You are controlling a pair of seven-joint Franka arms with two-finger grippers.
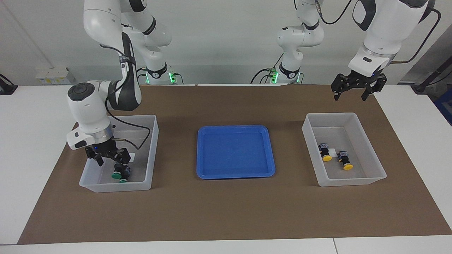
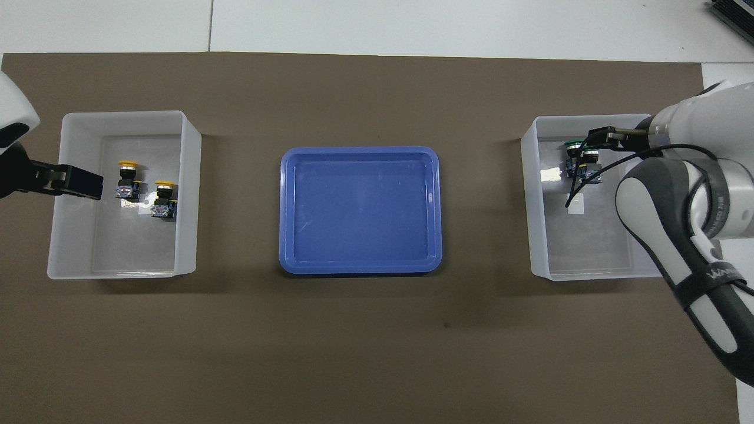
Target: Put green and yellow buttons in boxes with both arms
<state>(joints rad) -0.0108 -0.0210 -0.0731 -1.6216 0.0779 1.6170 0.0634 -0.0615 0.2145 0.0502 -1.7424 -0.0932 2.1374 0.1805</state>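
White arm sleeve reads "WA…"; right claw [image 1: 110, 157] apart over green buttons [image 1: 120, 173]; left claw [image 1: 357, 88] apart.

Right gripper [image 1: 108, 157] reaches low with fingers spread; left gripper [image 1: 356, 91] hangs raised, fingers apart.

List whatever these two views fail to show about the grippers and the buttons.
- Right gripper, down in the clear box over the green buttons: it grips none; overhead, the arm hides part of it.
- Green buttons: their bodies are partly hidden by the right gripper in the facing view.
- Left gripper, raised near the box holding the yellow buttons: overhead, the frame edge cuts off most of its arm.
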